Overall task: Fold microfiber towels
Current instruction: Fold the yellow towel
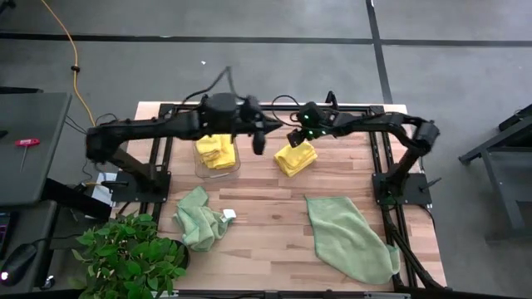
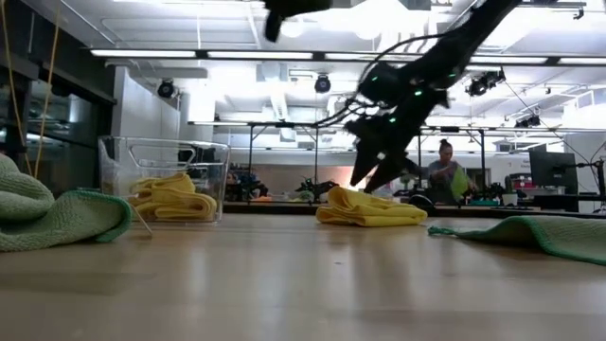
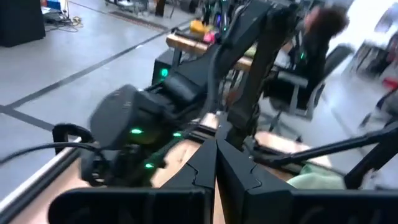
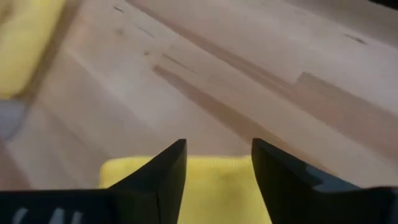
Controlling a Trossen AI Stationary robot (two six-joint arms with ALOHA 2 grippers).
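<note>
A folded yellow microfiber towel lies flat on the wooden table toward its far side. My right gripper is open and slants down just above the towel's far edge; in the low view its fingertips stand a little clear of the cloth. My left gripper is shut and empty, raised high between the bin and that towel. More folded yellow towels lie inside a clear bin.
A crumpled green towel lies near left and a green towel lies spread out near right. A leafy plant stands at the near left corner. Bare wood lies between the green towels. A person sits in the room behind.
</note>
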